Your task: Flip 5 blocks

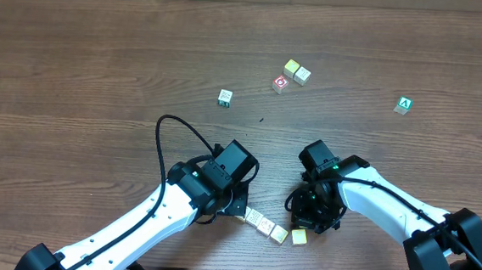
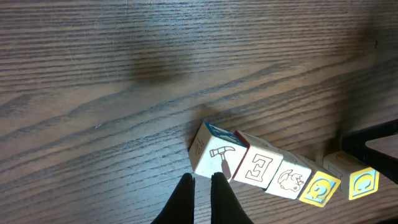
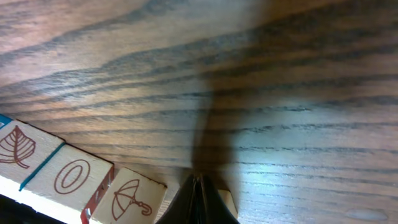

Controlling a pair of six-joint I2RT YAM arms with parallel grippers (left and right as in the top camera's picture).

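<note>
Sitting closed and empty, the left fingers (image 2: 181, 200) point at the hammer block (image 2: 219, 157), first in the row of blocks (image 1: 266, 225) on the counter (image 1: 102, 57); the right fingers (image 3: 198, 198), pressed together and empty too, hang just beside the row's far end.

Blocks (image 1: 267, 225): five small wooden cubes in one slanting row.
Hammer block (image 2: 214, 157): cream, hammer drawing, at the row's end.
E block (image 2: 257, 168): cream, dark-outlined letter, touching the hammer block.
Animal block (image 2: 288, 180): cream, third from the hammer block.
Yellow blocks (image 2: 319, 188): two, yellow-and-white print, farthest from the hammer block.
</note>
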